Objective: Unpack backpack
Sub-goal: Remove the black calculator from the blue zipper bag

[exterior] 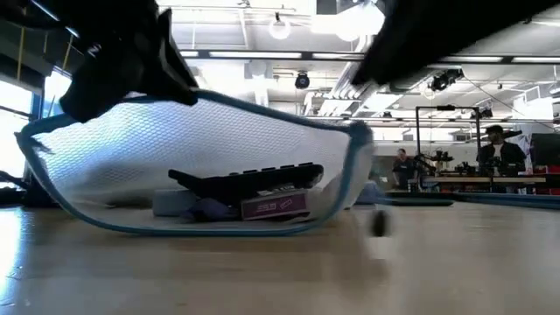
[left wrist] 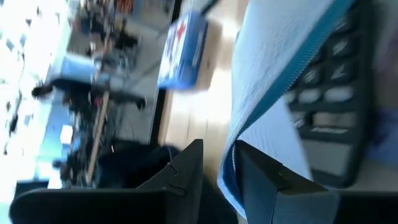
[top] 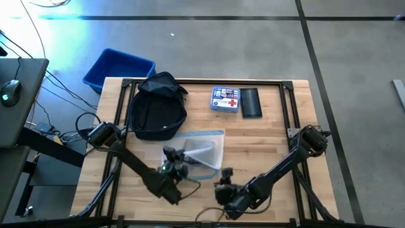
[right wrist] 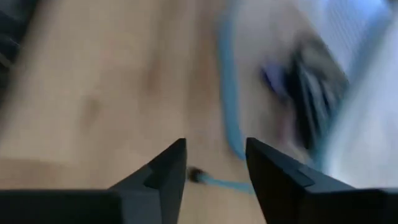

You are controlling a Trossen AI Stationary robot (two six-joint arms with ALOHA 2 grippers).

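Note:
The dark backpack (top: 155, 109) lies on the table's far left part, with no gripper at it. Nearer the front lies a white mesh pouch (top: 204, 149) with a blue zip edge, its mouth gaping in the low view (exterior: 219, 131). Inside it are a black keypad device (exterior: 249, 181) and a small purple box (exterior: 274, 206). My left gripper (top: 172, 156) (left wrist: 219, 149) is closing on the pouch's edge. My right gripper (top: 223, 180) (right wrist: 216, 146) stands open just off the pouch's near side, above the blue zip pull (right wrist: 200, 177) on the wood. My left gripper has the pouch's blue-trimmed mouth edge (left wrist: 227, 182) between its two fingers, not yet pinched. The edge is raised off the table (exterior: 175, 98), while the pouch's bottom (exterior: 219, 229) rests on the wood with the things lying in it.
A blue first-aid box (top: 226, 99) and a flat black pouch (top: 252, 102) lie at the far right of the table. A blue plastic bin (top: 118, 68) stands on the floor beyond the far left corner. Bare wood lies along the table's right side (top: 278, 145).

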